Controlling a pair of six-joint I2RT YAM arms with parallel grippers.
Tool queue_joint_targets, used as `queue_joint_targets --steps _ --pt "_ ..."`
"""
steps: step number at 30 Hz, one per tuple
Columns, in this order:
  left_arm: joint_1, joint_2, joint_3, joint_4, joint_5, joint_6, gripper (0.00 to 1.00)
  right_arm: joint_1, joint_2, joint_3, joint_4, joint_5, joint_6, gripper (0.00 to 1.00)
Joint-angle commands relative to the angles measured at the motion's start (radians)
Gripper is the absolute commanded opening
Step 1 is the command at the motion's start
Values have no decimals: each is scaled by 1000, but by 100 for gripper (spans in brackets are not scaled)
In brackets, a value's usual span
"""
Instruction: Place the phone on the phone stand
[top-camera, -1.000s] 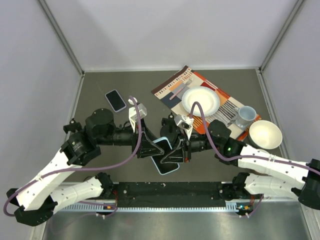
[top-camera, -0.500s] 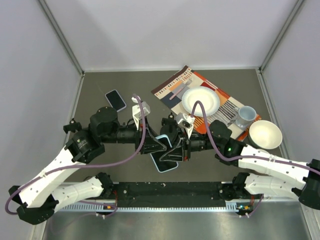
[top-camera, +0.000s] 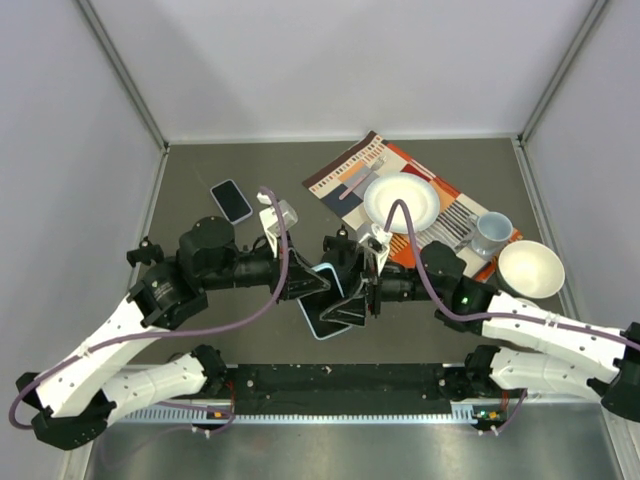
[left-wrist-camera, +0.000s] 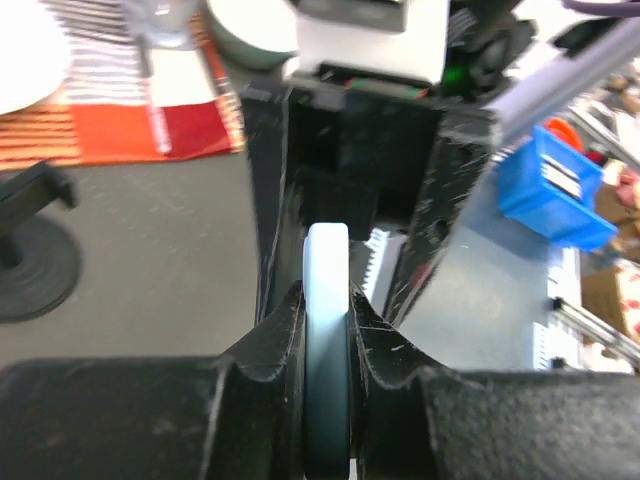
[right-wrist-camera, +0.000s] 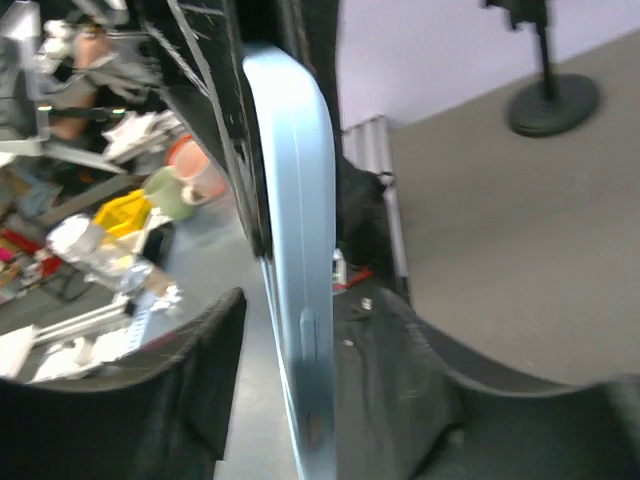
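A light-blue phone (top-camera: 325, 305) hangs edge-on above the table's middle, between my two grippers. My left gripper (top-camera: 316, 286) is shut on it: in the left wrist view both fingers (left-wrist-camera: 285, 320) press the phone's (left-wrist-camera: 326, 330) flat sides. My right gripper (top-camera: 347, 300) stands open around the same phone (right-wrist-camera: 300, 250); there is a gap between its left finger (right-wrist-camera: 200, 350) and the phone. The black phone stand (left-wrist-camera: 30, 265), with a round base, stands on the grey table at the left of the left wrist view and also shows at the top right of the right wrist view (right-wrist-camera: 550, 100).
A second, dark phone (top-camera: 231, 200) lies flat at the back left. A striped placemat (top-camera: 350, 180) at the back right carries a white plate (top-camera: 401, 202) and a mug (top-camera: 491, 232). A white bowl (top-camera: 530, 268) sits at its right end.
My left gripper has closed onto the phone. My right gripper, shut on it before, has opened. The phone has shifted slightly toward the back.
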Motion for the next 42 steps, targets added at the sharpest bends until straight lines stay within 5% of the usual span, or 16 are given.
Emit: queue_joint_targets --steps 1,2,7,18,24,32,33,34,37,42 --pt "-6 -66 93 -110 -311 4 0 -5 -91 65 -238 258 -84 67" --pt "-7 -72 112 -147 -360 8 0 -8 -110 71 -304 382 -97 77" --pt "-6 -115 225 -371 -665 10 0 -35 -145 139 -661 783 -6 85" --pt "-7 -196 192 -382 -660 -16 0 -33 155 300 -767 1139 139 56" --pt "-6 -204 108 -306 -553 -1 0 -30 232 248 -563 1106 24 47" --pt "-6 -178 68 -259 -501 -2 0 -30 276 226 -490 1110 -70 42" --pt "-6 -173 60 -255 -494 -5 0 -30 286 232 -489 1104 -79 40" --pt "-7 -172 57 -243 -481 -7 0 -28 296 234 -483 1089 -99 24" --pt "-7 -155 49 -230 -444 -1 0 -28 303 229 -466 1046 -156 0" --pt "-7 -149 34 -172 -306 57 0 -33 257 174 -365 773 -352 0"
